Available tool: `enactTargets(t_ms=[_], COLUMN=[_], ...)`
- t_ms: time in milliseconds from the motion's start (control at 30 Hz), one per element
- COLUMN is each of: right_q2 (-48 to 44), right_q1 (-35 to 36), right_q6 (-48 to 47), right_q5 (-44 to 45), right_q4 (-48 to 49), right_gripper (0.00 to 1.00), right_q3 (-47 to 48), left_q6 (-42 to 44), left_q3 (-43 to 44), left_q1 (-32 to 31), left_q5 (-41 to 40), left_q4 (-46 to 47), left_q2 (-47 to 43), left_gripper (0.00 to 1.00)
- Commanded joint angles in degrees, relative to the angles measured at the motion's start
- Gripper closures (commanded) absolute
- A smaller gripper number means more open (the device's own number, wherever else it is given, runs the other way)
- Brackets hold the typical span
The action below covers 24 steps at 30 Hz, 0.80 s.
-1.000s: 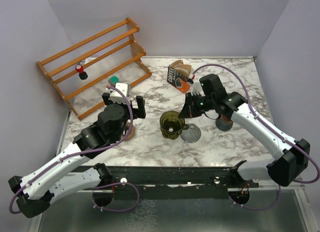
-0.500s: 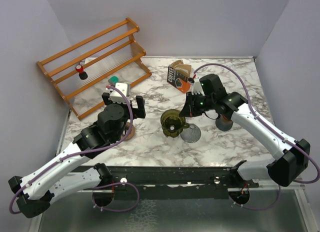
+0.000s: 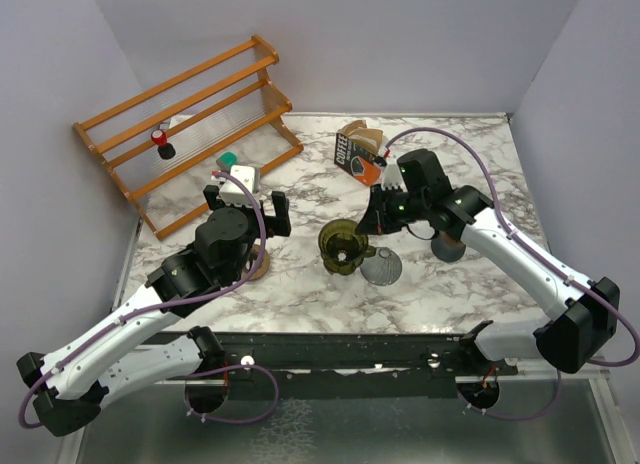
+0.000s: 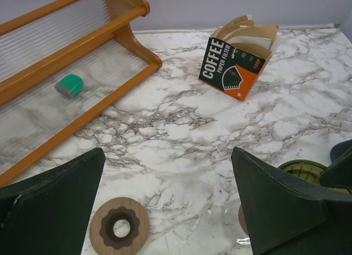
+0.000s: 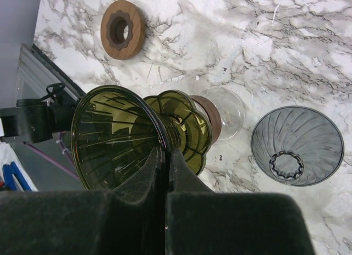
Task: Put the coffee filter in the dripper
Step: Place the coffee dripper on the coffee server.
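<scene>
An olive-green glass dripper (image 3: 343, 248) is at mid-table, tilted, and my right gripper (image 3: 373, 224) is shut on its rim. The right wrist view shows the ribbed cone (image 5: 121, 137) with the fingers pinching its edge at the gripper (image 5: 166, 150). Coffee filters stick out of an orange and black box (image 3: 358, 154) at the back, also visible in the left wrist view (image 4: 237, 57). No filter is in the dripper. My left gripper (image 3: 248, 206) hangs open over the left part of the table, nothing between its fingers (image 4: 166, 156).
A grey ribbed dripper (image 3: 381, 268) lies just right of the olive one. A clear glass with a brown collar (image 5: 223, 112) sits under the held dripper. A wooden ring (image 4: 119, 228) lies below my left gripper. A wooden rack (image 3: 190, 134) fills the back left.
My right gripper has shifted slightly back and left, carrying the olive dripper with it. The left arm has not moved.
</scene>
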Motion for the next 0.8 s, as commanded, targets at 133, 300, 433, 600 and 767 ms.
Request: enactTargets(t_ms=[133,300,433,600,767], right_q2=[-0.33,-0.1,0.28,0.76,1.0], right_q1=[1.4,1.9,2.3,2.48,2.9], right_q6=[-0.12,0.15,0.07,-0.17,0.04], right_q5=[0.96,1.77,2.6,3.72,3.73], right_q4=[-2.79,-2.99,-3.34,-3.93,-4.08], right_gripper=[0.99,0.99,0.99,0.99,0.99], right_q3=[0.92,1.53,2.34,3.07,3.98], left_q6=[0.07,0.07,0.07,0.07,0.07], left_q3=[-0.8,-0.8,-0.81,-0.8,-0.84], left_q1=[0.52,0.63,0.7,0.66,0.8], left_q5=[0.86,0.94,0.98,1.04,1.04], left_q4=[1.22,1.21,1.21,1.23,1.21], left_q2=[-0.25,-0.25,-0.38,-0.52,-0.53], left_gripper=[0.01,0.01,0.01,0.01,0.01])
